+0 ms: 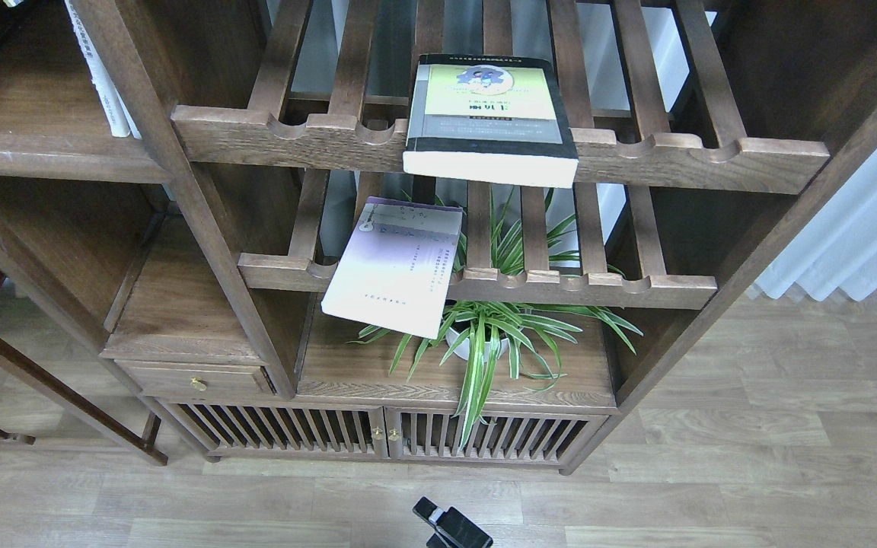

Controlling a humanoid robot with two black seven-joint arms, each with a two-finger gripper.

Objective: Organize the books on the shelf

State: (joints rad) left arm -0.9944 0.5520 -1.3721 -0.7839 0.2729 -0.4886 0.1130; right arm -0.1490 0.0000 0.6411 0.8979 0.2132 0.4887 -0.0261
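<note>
The thick book (488,114) with a yellow-green cover and black border lies flat on the upper slatted rack, its page edge overhanging the front rail. The thin lavender-white book (397,266) lies tilted on the lower slatted rack and sticks out over its front rail. The colourful book marked "300" is out of view. The flat dark-brown plank shelf (35,152) is at the left, with white books (103,76) standing at its right end. A small black tip of what looks like my right arm (450,525) shows at the bottom edge, far below the books. My left gripper is out of view.
A potted spider plant (484,335) stands on the cabinet top under the lower rack, its leaves reaching up through the slats. A small drawer (195,377) and slatted cabinet doors (377,434) sit below. A white curtain (857,228) hangs at the right over the wooden floor.
</note>
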